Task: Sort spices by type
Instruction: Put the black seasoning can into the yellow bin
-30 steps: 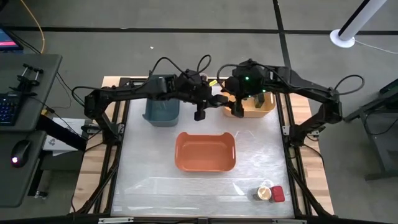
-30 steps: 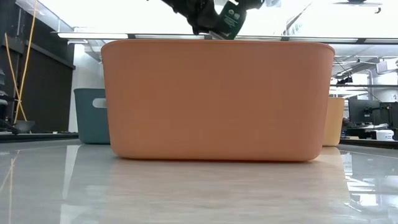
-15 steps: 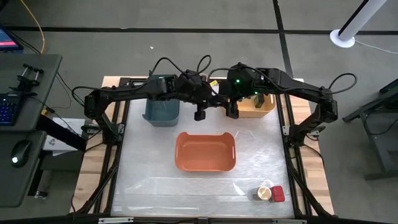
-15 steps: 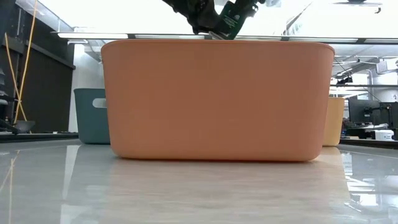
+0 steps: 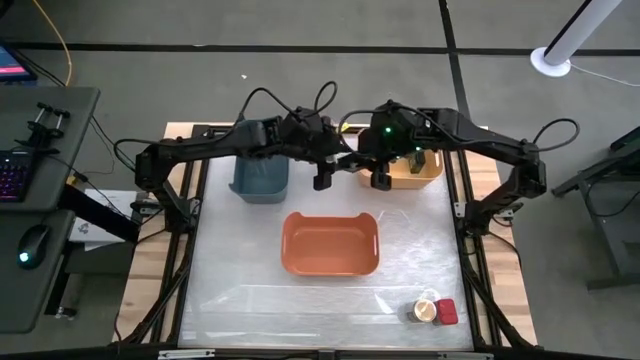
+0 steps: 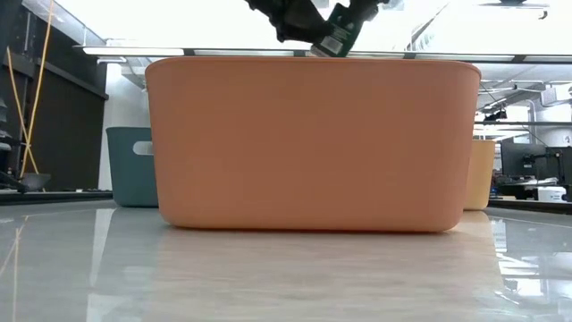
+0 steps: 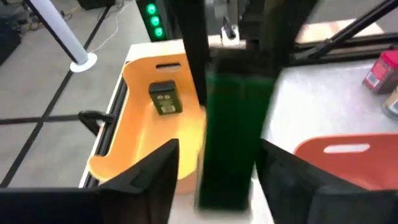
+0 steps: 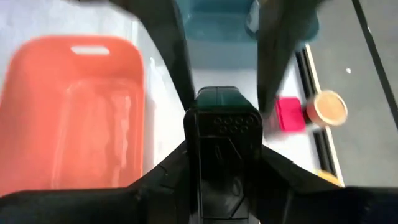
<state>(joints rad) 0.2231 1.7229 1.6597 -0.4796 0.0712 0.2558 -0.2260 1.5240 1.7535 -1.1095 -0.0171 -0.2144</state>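
- The dark spice container [image 8: 221,134] is held up in the air, just behind the orange bin [image 5: 330,215], on the side away from the table's front edge.
- It looks rigid, blocky and light. The flat sides can be pinched squarely, though smooth faces could probably slip in a loose grip.
- It is clamped from both sides by the right gripper [image 8: 221,155].
- The left gripper [image 7: 227,168] is set around the same container, jaws parted, with a sliver of gap seen on one side. A hand-over is what this looks like.
- Behind and right of the orange bin, a second dark container [image 7: 165,98] is seen inside the yellow bin [image 7: 118,143], the likely drop spot.
- A red tin [image 5: 447,312] and a tan-lidded jar [image 5: 425,310] are left side by side, in front and right of the orange bin.
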